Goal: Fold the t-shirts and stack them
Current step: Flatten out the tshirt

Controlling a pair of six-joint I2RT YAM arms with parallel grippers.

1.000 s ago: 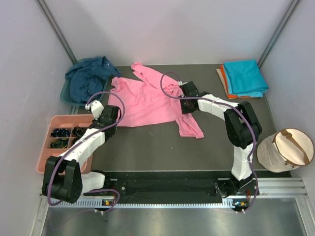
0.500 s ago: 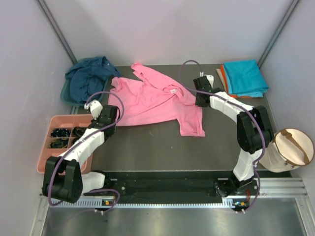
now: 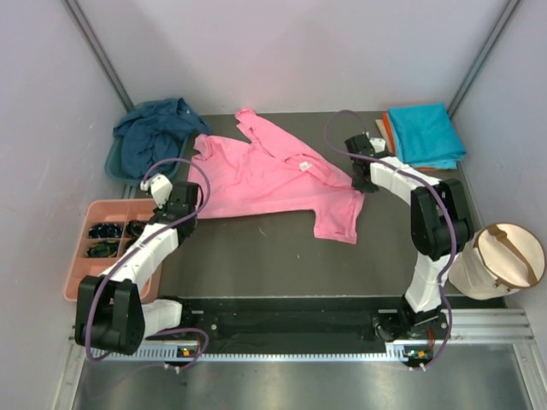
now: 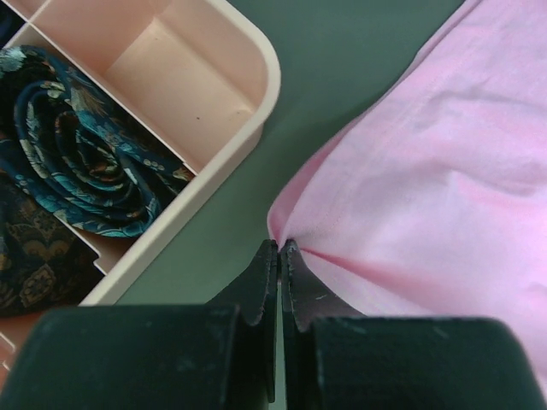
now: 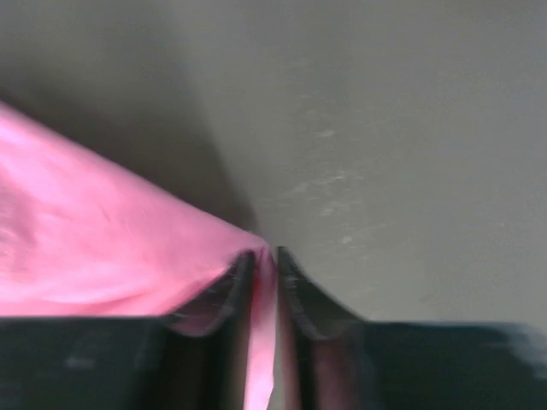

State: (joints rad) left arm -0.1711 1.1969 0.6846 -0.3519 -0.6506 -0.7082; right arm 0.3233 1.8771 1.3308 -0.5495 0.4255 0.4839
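Left wrist: left gripper (image 4: 279, 256) clamped on an edge of the pink t-shirt (image 4: 427, 171), near the tray (image 4: 256, 102). Right wrist: right gripper (image 5: 264, 260) letting go of the far edge. Shirt spread mid-table (image 3: 256, 256); navy t-shirt (image 3: 154, 132) back left, turquoise t-shirt (image 3: 426, 132) folded back right.

arms: left arm (image 3: 141, 256) and right arm (image 3: 419, 282) both have white, rounded shells
joints: chunky black housings
cables: thin purple cable (image 3: 178, 161) looping off each arm
left gripper (image 4: 279, 248): matte black fingers, curved tips
right gripper (image 5: 265, 256): same black fingers, pretty blurry
base: long black rail (image 3: 291, 325)
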